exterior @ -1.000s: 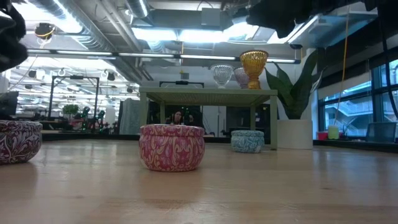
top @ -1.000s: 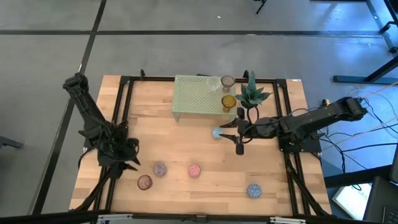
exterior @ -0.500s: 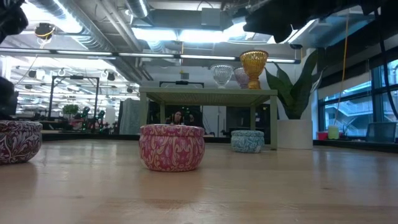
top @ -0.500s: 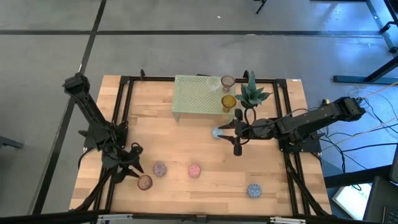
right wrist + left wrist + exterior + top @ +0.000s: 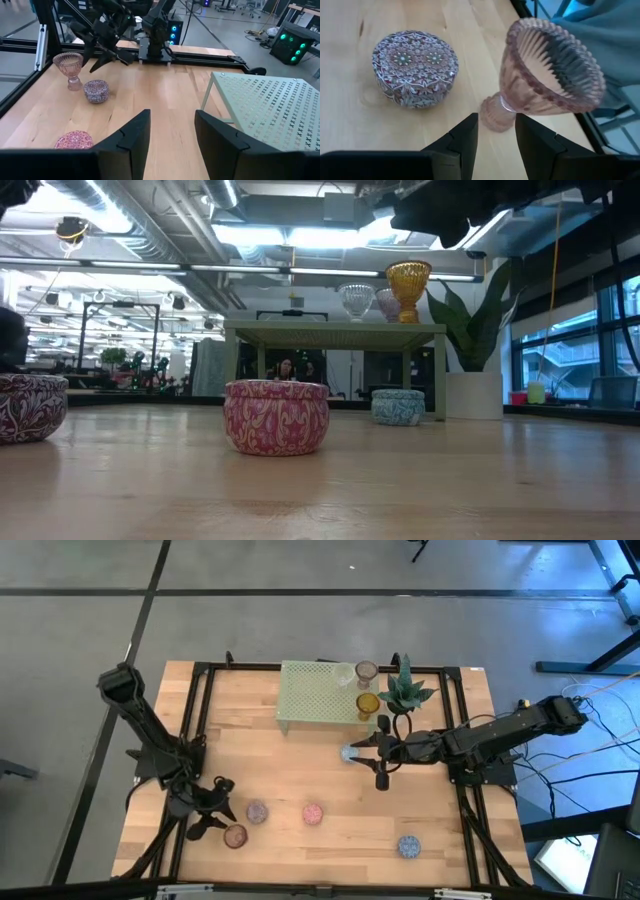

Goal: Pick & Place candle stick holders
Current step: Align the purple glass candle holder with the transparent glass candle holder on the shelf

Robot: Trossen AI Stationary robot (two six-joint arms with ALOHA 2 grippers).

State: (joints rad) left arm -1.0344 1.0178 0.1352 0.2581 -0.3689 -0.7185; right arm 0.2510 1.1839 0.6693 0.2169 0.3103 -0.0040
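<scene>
We judged the approach step in hand: the left hand (image 5: 495, 137), fingers spread and empty, stood beside the pink goblet holder (image 5: 547, 75) near the bench's (image 5: 330, 775) front-left corner, the next move calling for closing on its stem.

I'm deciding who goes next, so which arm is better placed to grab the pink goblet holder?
Left. The left tool is open right at the pink goblet holder, fingers lined up with its stem. The right tool hovers mid-table, far across.
</scene>
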